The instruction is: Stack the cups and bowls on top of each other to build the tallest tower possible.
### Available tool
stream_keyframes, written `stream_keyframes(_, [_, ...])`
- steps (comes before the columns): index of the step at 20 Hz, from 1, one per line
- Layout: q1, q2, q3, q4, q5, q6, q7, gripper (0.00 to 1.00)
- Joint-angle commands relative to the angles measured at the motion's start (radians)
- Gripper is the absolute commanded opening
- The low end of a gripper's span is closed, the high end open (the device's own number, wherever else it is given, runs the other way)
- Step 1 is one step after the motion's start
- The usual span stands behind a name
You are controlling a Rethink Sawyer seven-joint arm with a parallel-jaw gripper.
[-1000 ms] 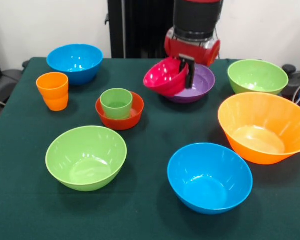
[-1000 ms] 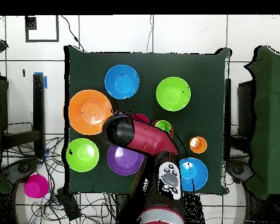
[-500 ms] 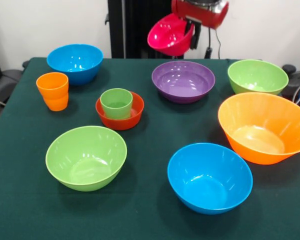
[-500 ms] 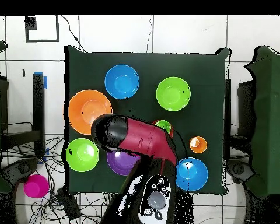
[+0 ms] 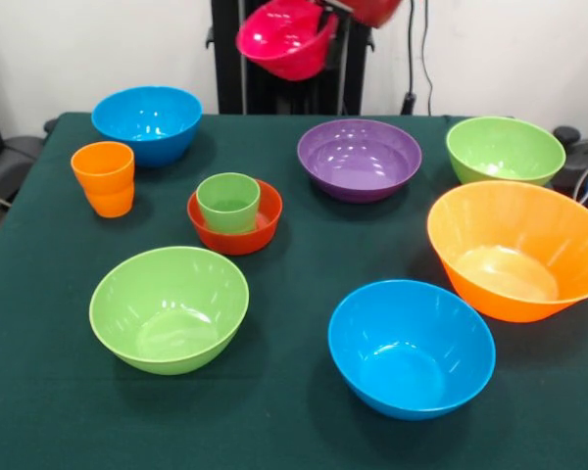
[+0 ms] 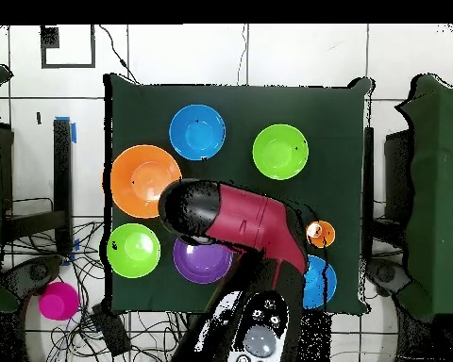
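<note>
The gripper [image 5: 325, 22] grips the pink bowl [image 5: 282, 39] by its rim, high above the light green cup [image 5: 228, 202]. The bowl should be levelled and centred over the cup before lowering.

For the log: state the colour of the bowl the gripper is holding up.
Pink bowl, held by the gripper; clearest in the front view.

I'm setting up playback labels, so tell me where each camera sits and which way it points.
Front view: across the table, facing the robot; only the gripper shows at the top edge, gripping the pink bowl.
Overhead view: above the table, looking straight down; the red and black arm hides the middle.
Both show the large orange bowl and purple bowl.
</note>
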Motion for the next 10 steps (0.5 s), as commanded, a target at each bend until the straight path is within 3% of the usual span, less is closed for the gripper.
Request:
stream_keyframes(1, [-0.031,0.084,-0.017,-0.105,-0.157,0.055,0.018,0.00])
stream_keyframes(5, [-0.036,0.133,-0.050,-0.153,-0.211,0.032,0.044,0.00])
stream_keyframes(10, [-0.051,0.225,-0.078,-0.175,-0.227,-0.103,0.149,0.00])
